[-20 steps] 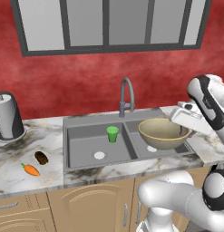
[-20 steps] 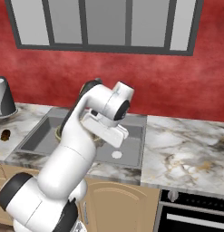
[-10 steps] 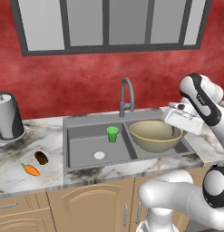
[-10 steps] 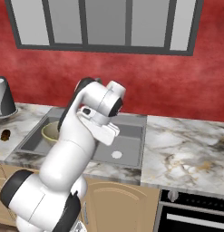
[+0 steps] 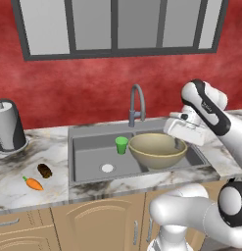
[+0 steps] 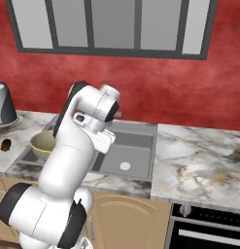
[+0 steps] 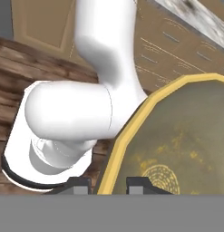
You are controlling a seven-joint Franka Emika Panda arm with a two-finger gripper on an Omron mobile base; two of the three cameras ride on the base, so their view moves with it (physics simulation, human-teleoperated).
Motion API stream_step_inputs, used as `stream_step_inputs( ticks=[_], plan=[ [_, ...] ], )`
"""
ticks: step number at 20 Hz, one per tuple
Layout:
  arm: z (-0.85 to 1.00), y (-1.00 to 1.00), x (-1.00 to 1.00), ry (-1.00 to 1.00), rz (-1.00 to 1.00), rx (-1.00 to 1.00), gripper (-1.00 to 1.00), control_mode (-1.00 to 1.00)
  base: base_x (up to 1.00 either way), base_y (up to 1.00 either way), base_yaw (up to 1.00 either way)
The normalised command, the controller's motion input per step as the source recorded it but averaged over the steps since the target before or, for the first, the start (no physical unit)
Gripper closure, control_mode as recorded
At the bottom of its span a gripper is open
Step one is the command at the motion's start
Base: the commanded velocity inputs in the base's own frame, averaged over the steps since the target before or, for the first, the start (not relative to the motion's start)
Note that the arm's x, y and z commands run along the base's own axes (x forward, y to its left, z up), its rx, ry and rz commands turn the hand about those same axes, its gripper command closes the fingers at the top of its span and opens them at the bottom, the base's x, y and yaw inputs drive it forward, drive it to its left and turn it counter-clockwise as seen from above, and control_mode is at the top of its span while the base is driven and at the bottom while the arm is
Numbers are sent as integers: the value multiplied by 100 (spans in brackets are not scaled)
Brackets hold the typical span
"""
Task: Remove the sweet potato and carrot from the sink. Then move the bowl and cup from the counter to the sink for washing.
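**Desk:** Where's the bowl right now?

**Me:** I see the bowl (image 5: 157, 149) over the sink (image 5: 88, 157), around the divider between the two basins. I can't tell from the left base camera whether it sits on the metal or hangs just above it. In the right base camera a sliver of bowl (image 6: 42, 142) peeks out behind my arm, over the sink (image 6: 133, 155).

**Desk:** And the end effector?

**Me:** The end effector (image 5: 177, 136) is at the bowl's right rim. On the hand camera, the end effector (image 7: 108, 183) has its two dark fingertips either side of the yellow rim of the bowl (image 7: 177, 140), clenched on it. So I'm grasping the bowl by its edge.

**Desk:** The cup?

**Me:** The cup (image 5: 122, 145) stands upright in the left basin, toward the back, just beside the bowl's left edge.

**Desk:** The vegetables?

**Me:** Both are out of the sink, on the bench (image 5: 24, 166) to its left. The sweet potato (image 5: 44, 170) lies near the sink's edge, and the carrot (image 5: 33, 184) is just in front of it, closer to me. A paper towel roll stands farther back on the left.
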Motion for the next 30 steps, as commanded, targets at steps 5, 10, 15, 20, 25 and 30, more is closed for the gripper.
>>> stream_step_inputs(
  ticks=[5,10,15,20,25,30],
  plan=[
    [1,46,10,0,5,0,100,-100,0,0,0],
    [0,45,17,0,0,0,100,-100,0,0,0],
    [0,41,19,0,0,0,100,-100,0,0,0],
    [-2,40,21,0,0,0,100,-100,0,0,0],
    [-11,28,27,2,0,0,100,-100,0,0,0],
    [-12,16,28,1,0,-2,100,-100,0,0,0]
  ],
)
